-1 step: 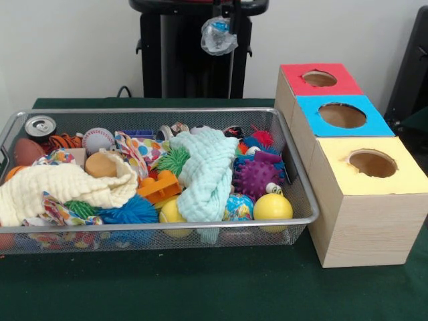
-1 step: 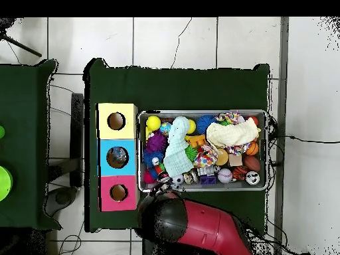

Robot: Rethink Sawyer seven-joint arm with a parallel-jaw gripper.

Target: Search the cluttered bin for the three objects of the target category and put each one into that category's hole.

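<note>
A wire mesh bin (image 1: pixel 304 194) holds a heap of toys and cloths. Among them are two yellow balls (image 1: pixel 273 206) (image 1: pixel 171 212), a baseball (image 1: pixel 98 139), a purple spiky ball (image 1: pixel 256 176), a blue fuzzy ball (image 1: pixel 130 212) and an orange block (image 1: pixel 159 187). A mint cloth (image 1: pixel 207 170) and a cream cloth (image 1: pixel 67 187) cover part of the pile. Right of the bin stands a wooden box with a red hole (image 1: pixel 319 78), a blue hole (image 1: pixel 342 115) and a yellow hole (image 1: pixel 372 162). My gripper (image 1: pixel 217 35) hangs high behind the bin, away from the toys. The red arm (image 2: pixel 199 229) sits just outside the bin's rim (image 2: pixel 202 113).
A drink can (image 1: pixel 40 127) and a brown ball (image 1: pixel 27 152) lie in the bin's far left corner. The green table cloth (image 1: pixel 200 287) runs in front of the bin. In the overhead view, a second green table (image 2: pixel 23 146) stands at the left.
</note>
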